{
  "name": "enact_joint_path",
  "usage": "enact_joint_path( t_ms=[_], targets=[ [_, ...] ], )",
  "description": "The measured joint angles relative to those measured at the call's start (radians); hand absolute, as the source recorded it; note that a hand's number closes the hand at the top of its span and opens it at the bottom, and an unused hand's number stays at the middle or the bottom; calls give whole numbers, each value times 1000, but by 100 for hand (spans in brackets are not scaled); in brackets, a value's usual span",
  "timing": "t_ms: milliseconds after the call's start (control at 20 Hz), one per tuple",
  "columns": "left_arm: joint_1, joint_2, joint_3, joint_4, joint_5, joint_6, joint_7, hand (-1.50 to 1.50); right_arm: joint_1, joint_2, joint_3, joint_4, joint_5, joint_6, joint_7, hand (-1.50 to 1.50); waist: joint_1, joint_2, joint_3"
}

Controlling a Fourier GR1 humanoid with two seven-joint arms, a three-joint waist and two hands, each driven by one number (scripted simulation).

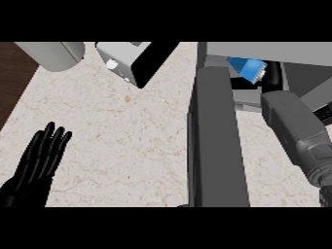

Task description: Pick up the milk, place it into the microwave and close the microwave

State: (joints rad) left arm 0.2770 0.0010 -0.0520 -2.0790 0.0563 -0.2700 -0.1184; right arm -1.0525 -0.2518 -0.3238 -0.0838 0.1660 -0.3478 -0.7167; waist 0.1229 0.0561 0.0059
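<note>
The milk (245,69), a blue carton, sits tilted just inside the microwave (283,51), partly hidden under its grey top. My right hand (273,77) reaches in from the lower right and is curled against the carton's right side; most of the hand is hidden. The microwave door (216,141), a dark grey slab, stands swung open toward me, left of my right forearm. At the lower left, my left hand (40,156) rests open with its fingers up, far from the milk.
A grey rounded appliance (55,53) and a white-and-black box (129,62) stand at the back left of the marble counter (125,126). The counter's left edge meets dark wood (2,87).
</note>
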Motion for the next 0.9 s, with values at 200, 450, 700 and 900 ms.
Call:
enact_joint_path(
  t_ms=[200,450,700,900],
  targets=[
    [-8,0,-27,22,-17,11,-11,-150,34,12,-13,-3,-12,25,-31,-150,-14,-5,0],
    [-30,2,-47,59,-21,16,-2,-150,83,26,-25,-10,-26,96,-85,-150,-36,-14,-1],
    [-46,1,-80,112,-32,4,-9,-150,127,50,-38,-18,-44,188,-133,-150,-55,-23,-2],
    [-101,14,-96,176,-48,-20,-10,-150,174,71,-41,-30,-54,249,-174,-150,-79,-33,-3]
  ],
)
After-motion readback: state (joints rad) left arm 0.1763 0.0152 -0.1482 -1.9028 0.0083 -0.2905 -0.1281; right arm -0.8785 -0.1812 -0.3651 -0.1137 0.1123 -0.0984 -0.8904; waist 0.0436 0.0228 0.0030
